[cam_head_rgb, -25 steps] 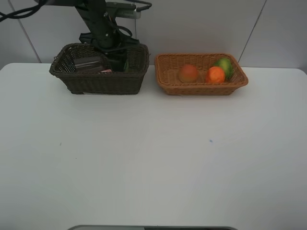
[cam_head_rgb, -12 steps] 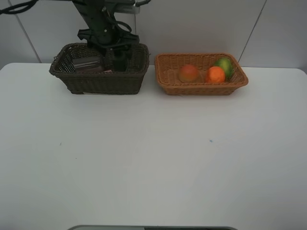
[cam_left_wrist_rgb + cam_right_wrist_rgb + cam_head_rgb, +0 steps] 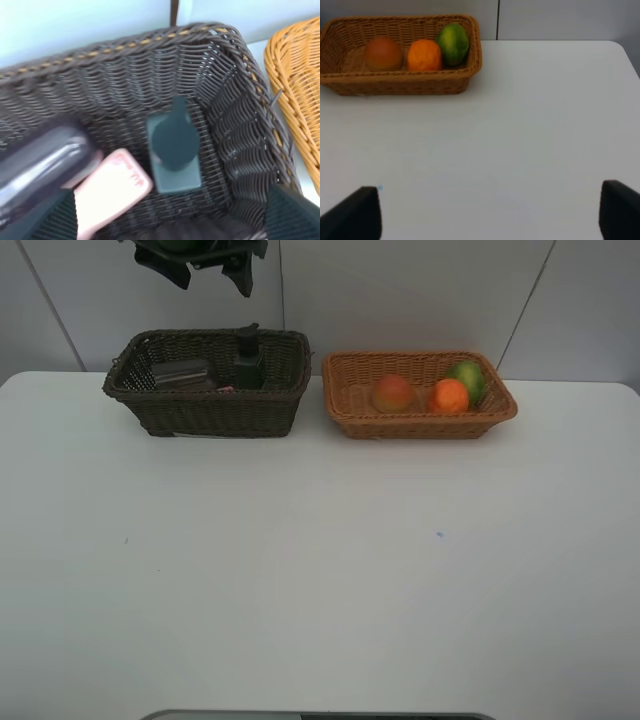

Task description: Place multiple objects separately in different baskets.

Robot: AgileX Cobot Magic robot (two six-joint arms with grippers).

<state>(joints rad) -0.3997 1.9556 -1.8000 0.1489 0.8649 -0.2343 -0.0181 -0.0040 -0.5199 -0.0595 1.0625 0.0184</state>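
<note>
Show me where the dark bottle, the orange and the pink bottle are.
dark bottle point(image 3: 172, 145): left wrist view, on its rounded top.
orange point(image 3: 450, 396): exterior high view, middle of the fruit.
pink bottle point(image 3: 112, 187): left wrist view, on its flat side.

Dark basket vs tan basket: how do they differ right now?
The dark basket is dark brown and deeper; the tan basket is orange-tan, shallower, with a flared rim. The dark basket holds bottles, including a dark bottle standing upright; the tan basket holds three fruits. Both are rectangular wicker.

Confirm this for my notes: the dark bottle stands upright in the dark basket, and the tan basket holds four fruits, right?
Not quite. The tan basket holds three fruits, not four, as the exterior high view shows. The dark bottle does stand upright in the dark basket.
</note>
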